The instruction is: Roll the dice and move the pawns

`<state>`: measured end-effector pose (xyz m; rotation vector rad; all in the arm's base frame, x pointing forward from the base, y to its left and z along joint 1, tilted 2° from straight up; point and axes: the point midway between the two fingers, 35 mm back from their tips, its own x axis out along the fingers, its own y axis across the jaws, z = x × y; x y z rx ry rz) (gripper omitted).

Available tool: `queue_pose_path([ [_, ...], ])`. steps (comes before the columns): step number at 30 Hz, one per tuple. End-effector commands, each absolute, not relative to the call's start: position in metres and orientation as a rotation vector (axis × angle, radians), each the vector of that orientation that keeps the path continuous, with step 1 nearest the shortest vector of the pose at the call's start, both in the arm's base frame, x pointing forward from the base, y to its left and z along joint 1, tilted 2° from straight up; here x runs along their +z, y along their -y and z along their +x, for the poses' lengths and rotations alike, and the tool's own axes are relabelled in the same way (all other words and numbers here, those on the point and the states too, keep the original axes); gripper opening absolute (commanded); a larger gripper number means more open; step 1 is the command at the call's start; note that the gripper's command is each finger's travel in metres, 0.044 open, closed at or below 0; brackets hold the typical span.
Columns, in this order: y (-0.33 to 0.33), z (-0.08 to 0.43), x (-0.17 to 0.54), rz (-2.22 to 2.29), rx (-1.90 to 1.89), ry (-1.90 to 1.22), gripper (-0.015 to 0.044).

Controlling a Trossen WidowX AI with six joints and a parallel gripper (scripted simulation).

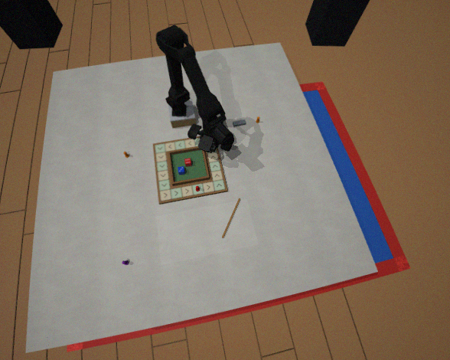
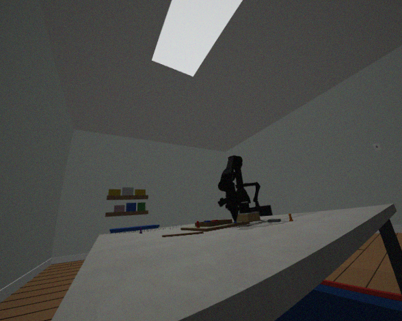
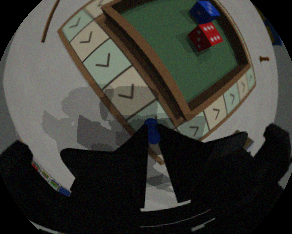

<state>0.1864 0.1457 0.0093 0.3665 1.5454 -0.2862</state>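
Note:
My gripper (image 2: 234,218) (image 3: 151,128) is shut on the blue pawn (image 2: 234,221) (image 3: 151,132) and holds it low at a corner of the board (image 1: 159,174) (image 3: 106,63). Whether the pawn touches the board I cannot tell. In the top view the arm hides the fingertips and pawn. The red die (image 1: 187,162) (image 3: 206,36) and blue die (image 1: 181,170) (image 3: 204,12) lie in the green-floored tray (image 1: 190,181). Several white pips show on the red die's upper face. The red pawn (image 1: 197,188) (image 2: 197,224) stands on a mint square of the board's near row.
One orange pawn (image 1: 126,154) (image 3: 264,59) is left of the board, another (image 1: 257,119) (image 2: 290,217) is right of the arm, beside a grey block (image 1: 239,122) (image 2: 273,220). A wooden stick (image 1: 231,217) (image 2: 182,234) and a purple pawn (image 1: 125,262) (image 2: 141,231) lie farther out.

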Motion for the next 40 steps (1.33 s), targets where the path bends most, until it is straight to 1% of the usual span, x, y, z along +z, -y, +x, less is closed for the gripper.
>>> queue_pose_path([
  [1,-0.146,0.186,0.009,0.367,-0.286,-1.545,0.0026],
  [10,-0.146,0.187,0.012,0.367,-0.287,-1.546,0.0262],
  [14,-0.144,0.187,0.056,0.366,-0.292,-1.549,0.0367],
  [17,-0.144,0.186,0.059,0.366,-0.293,-1.549,0.0440],
  [19,-0.137,0.188,0.064,0.341,-0.269,-1.552,0.0440],
  [24,-0.084,0.191,0.097,0.154,-0.090,-1.563,0.0440],
  [30,-0.027,0.171,0.133,-0.071,0.128,-1.561,0.0440],
  [34,-0.022,0.167,0.136,-0.096,0.152,-1.559,0.0440],
  [35,-0.032,0.175,0.129,-0.044,0.097,-1.560,0.0440],
  [40,-0.032,0.175,0.129,-0.044,0.097,-1.560,0.0440],
])
